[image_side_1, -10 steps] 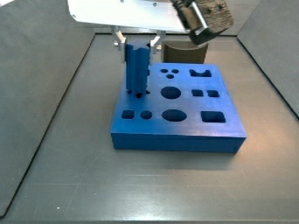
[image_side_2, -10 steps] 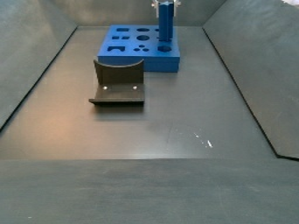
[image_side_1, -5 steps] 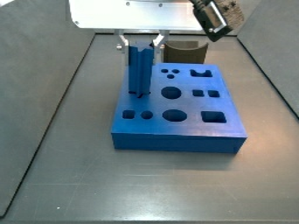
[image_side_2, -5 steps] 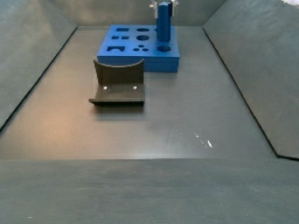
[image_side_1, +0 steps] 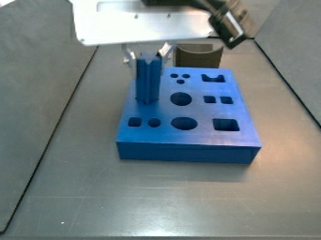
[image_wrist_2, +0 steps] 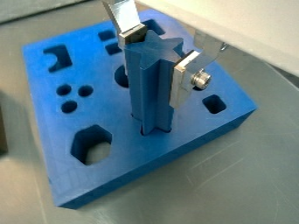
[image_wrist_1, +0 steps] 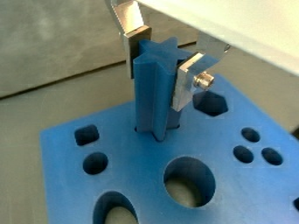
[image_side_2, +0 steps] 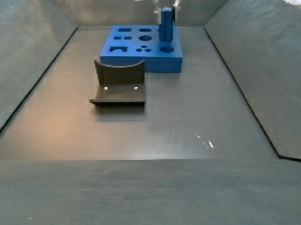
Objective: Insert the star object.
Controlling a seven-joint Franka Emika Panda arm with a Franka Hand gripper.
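Note:
The star object (image_wrist_1: pixel 155 92) is a long blue star-section peg. It stands upright with its lower end in a hole of the wide blue block (image_wrist_1: pixel 135 166), which has several shaped holes. My gripper (image_wrist_1: pixel 163 61) is shut on the peg's top, one silver finger on each side. Both wrist views show this; the peg (image_wrist_2: pixel 149 87) and the gripper (image_wrist_2: pixel 158 59) stand near the block's (image_wrist_2: pixel 140 157) edge. In a side view the peg (image_side_1: pixel 148 80) rises from the block's (image_side_1: pixel 189 150) far left part, under the gripper (image_side_1: pixel 148 54). It also shows in a side view (image_side_2: pixel 167 26).
The dark fixture (image_side_2: pixel 118 83) stands on the grey floor in front of the block (image_side_2: pixel 165 61), and behind the block in a side view (image_side_1: pixel 198 53). Grey walls slope up round the floor.
The peg and the gripper have come straight down; the peg's top stands lower against the block than one second ago.

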